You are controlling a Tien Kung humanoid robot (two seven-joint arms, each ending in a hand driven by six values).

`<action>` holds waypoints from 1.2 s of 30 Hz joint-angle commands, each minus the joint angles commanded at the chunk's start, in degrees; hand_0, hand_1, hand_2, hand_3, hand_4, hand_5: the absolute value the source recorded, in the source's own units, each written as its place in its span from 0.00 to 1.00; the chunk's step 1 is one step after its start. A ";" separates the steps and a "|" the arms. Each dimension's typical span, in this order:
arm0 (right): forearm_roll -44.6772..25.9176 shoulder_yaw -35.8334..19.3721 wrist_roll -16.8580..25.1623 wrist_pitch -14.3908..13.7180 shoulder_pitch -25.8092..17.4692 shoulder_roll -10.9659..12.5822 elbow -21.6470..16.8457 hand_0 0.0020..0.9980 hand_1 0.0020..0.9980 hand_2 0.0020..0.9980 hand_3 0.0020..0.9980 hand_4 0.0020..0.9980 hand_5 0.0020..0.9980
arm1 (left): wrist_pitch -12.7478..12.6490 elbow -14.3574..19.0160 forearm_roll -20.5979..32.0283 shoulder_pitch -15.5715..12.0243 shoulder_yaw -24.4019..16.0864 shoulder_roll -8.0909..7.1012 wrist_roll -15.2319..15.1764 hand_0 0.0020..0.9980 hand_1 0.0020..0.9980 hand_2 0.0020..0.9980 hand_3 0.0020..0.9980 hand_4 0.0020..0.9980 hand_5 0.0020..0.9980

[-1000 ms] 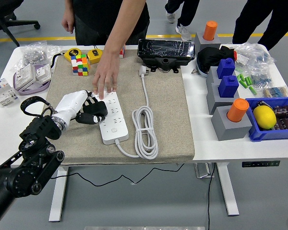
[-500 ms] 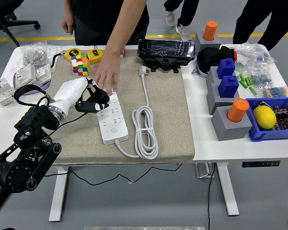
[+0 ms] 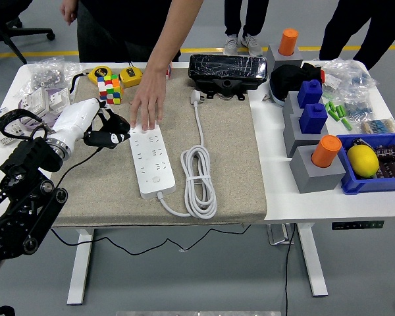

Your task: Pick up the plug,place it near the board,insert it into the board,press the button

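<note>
The left hand (image 3: 100,129) hangs over the left part of the mat (image 3: 230,164), just left of the strip (image 3: 149,161). It has a white back and black fingers (image 3: 112,137) that are curled, and they hold a black plug with a black cable. Its black arm comes in from the lower left corner. The right hand is out of view.

The strip is white and lies lengthwise on the mat. A person's hand (image 3: 147,105) presses flat on its far end, the arm reaching in from the top. The strip's white cable (image 3: 199,172) leaves its near end, lies coiled to its right and runs up to its own plug (image 3: 195,97). That plug lies on the mat near the far edge, well apart from the left hand, just in front of a black box (image 3: 227,71).

Behind the left hand sit a colour cube (image 3: 108,88) and 2 yellow tape measures (image 3: 115,74). At the far left of the table (image 3: 296,201) lie white parts and clear bags. To the right of the mat stand grey blocks, 2 with blue tops (image 3: 312,105) and 2 with orange cylinders (image 3: 326,151). A blue bin (image 3: 347,181) at the right edge holds a lemon (image 3: 363,160).
</note>
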State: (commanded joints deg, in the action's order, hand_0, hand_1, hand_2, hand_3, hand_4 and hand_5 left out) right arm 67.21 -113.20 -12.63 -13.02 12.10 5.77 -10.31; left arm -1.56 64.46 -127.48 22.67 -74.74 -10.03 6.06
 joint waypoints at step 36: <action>-0.59 0.33 -0.05 0.14 0.09 0.21 0.00 0.78 0.69 0.71 0.76 1.00 1.00 | 4.51 -5.77 -2.52 -2.21 -1.53 -0.25 -0.45 0.33 0.20 0.30 0.46 0.93 0.37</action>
State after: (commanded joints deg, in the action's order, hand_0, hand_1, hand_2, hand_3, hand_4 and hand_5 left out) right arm 66.62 -112.87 -12.68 -12.88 12.19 5.97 -10.31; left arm 2.95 58.69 -130.00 20.46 -76.28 -10.27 5.61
